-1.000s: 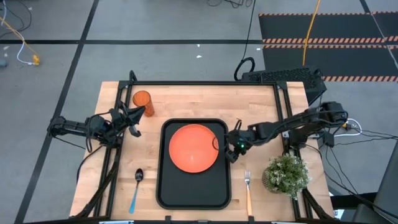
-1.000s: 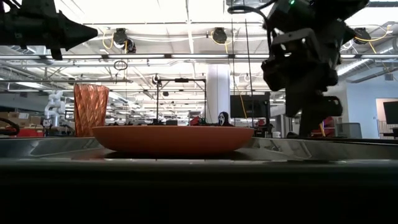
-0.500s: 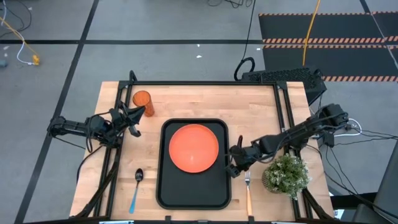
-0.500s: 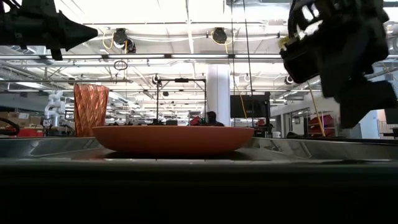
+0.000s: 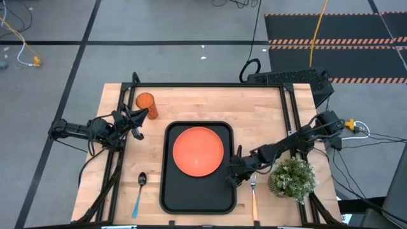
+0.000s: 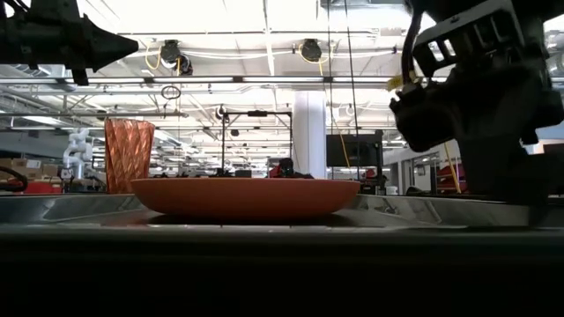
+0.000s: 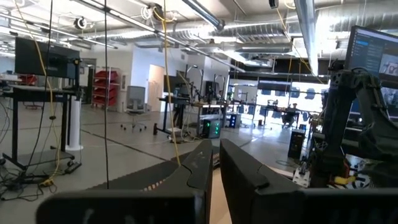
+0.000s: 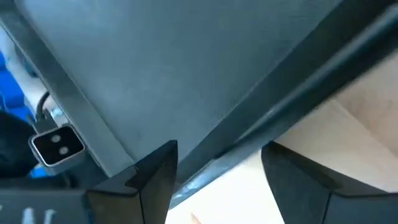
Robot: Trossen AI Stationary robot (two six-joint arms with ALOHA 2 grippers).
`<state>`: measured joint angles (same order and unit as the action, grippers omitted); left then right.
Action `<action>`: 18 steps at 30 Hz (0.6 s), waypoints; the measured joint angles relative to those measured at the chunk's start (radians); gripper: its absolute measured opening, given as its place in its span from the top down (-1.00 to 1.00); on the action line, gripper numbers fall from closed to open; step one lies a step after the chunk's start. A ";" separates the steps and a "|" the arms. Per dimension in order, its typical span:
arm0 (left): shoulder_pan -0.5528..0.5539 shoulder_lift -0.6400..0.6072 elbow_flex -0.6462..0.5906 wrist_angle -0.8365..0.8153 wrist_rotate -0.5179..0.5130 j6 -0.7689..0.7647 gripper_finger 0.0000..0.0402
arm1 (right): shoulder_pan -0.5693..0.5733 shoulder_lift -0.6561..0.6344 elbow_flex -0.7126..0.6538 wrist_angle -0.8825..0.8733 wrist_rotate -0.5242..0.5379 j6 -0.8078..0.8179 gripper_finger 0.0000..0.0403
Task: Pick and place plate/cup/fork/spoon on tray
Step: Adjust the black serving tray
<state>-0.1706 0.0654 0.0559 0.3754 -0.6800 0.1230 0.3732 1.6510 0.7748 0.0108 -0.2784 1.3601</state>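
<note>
Left gripper (image 5: 137, 123) waits at the table's left edge, fingers nearly closed, empty. Ribbed translucent orange cup (image 5: 145, 102) near the far-left corner. Blue-handled spoon (image 5: 140, 191) near the front edge. Black rimmed tray (image 5: 166, 191) centre, plain orange plate (image 5: 198, 151) on it. Right gripper (image 5: 236, 175) partly open at the tray's right rim (nothing held). Tan-handled fork (image 5: 254, 194) just right.

Orange plate (image 5: 198, 151) on a black tray (image 5: 168, 191) — cup (image 5: 145, 101) is see-through orange too. Spoon (image 5: 139, 193) has a bright blue handle, fork (image 5: 254, 198) a tan one — light wood table (image 5: 210, 105).
</note>
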 joint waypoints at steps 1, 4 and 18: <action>0.000 0.000 0.000 0.000 0.000 0.001 0.84 | -0.004 0.004 0.000 0.000 -0.004 -0.020 -0.12; 0.000 0.000 0.000 0.000 0.000 0.003 0.84 | -0.019 0.009 0.000 -0.006 -0.006 -0.080 -0.06; 0.000 0.000 0.000 0.004 0.001 0.006 0.84 | -0.097 0.011 0.001 -0.053 0.091 -0.274 0.89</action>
<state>-0.1703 0.0654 0.0559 0.3799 -0.6793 0.1291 0.2759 1.6623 0.7758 -0.0422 -0.1874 1.0858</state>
